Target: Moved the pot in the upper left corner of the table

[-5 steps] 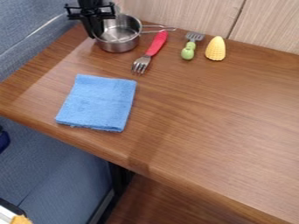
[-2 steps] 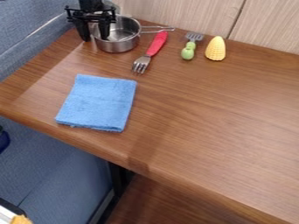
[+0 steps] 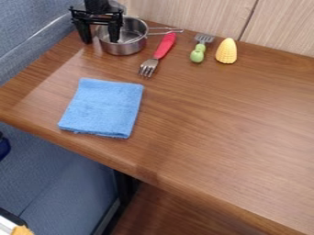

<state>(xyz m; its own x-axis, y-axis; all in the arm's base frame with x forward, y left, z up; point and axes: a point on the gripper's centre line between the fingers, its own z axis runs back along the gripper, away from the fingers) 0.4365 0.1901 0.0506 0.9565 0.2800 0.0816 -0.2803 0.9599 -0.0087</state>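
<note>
camera view: gripper (image 3: 99, 39) spread astride one side of the pot (image 3: 126, 47)
the pot sits upright near the upper left corner of the table (image 3: 202, 124); one finger hangs inside, the other outside, presumably to pinch the wall or free it. its handle (image 3: 164, 31) points towards the red fork (image 3: 165, 46).

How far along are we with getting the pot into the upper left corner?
Placement looks done: the pot stands upright near the upper left corner of the table. Nothing seems in hand: the gripper is open, one finger inside the pot, the other outside its wall. Probably all that's left is lifting clear of the rim.
</note>
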